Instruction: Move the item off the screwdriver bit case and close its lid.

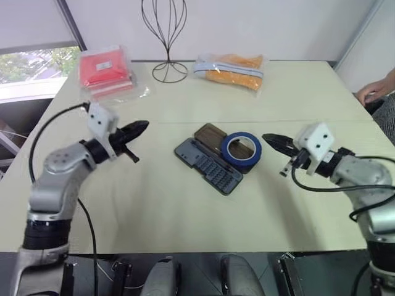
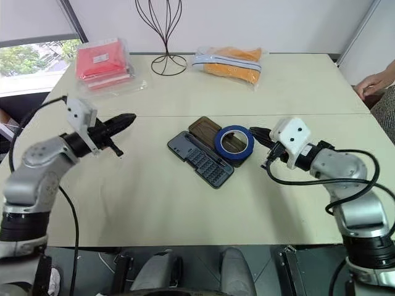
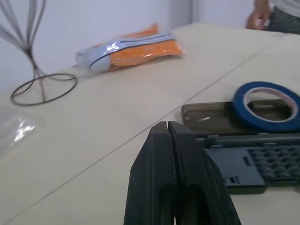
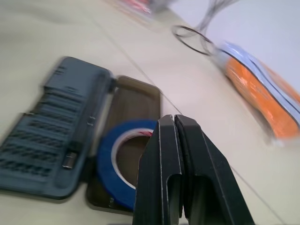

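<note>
Entry, pale surface: at its middle we find the screwdriver bit case lying open, its grey-blue tray of bits on the near left side and the lid, smoky brown, folded flat on the far right side. The roll of blue tape rests flat on the lid, partly overhanging its right end; through the hollow centre we see the brown plastic.

Left pincer: held above the surface, well to the left of the case, pointing toward it, fingers pressed together on nothing.

Right pincer: just to the right of the tape, pointing at it, fingers likewise pressed together and empty; we cannot tell whether the tip touches the roll.

Far edge, left to right: a bagged red packet, a wire stand, a bagged orange packet. At the right edge we note a person's hand.
</note>
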